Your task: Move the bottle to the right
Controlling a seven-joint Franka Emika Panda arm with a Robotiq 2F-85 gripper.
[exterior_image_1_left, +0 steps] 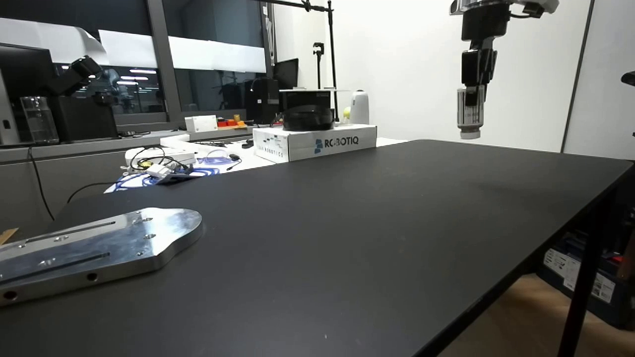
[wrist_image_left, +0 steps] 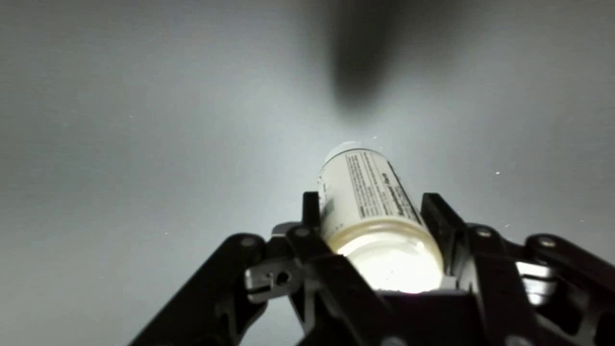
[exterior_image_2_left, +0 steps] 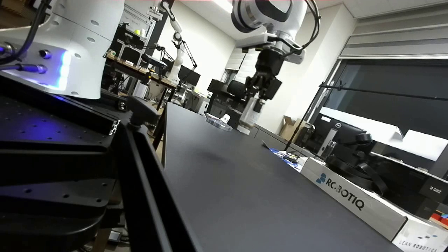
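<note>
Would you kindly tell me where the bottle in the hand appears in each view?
In an exterior view: the bottle is at upper right.
In an exterior view: the bottle is near the centre, slightly right.
In the wrist view: the bottle is just below and right of centre.
Shared landmark: the hand, holding it in all three.

a dark table spreads below the jaws; in the wrist view a soft shadow lies on it beyond them. a pale wall rises behind the jaws. well apart from them, dark windows carry white sheets. a brown floor shows lower than the jaws, past the table's edge; a ceiling light glows higher up.
</note>
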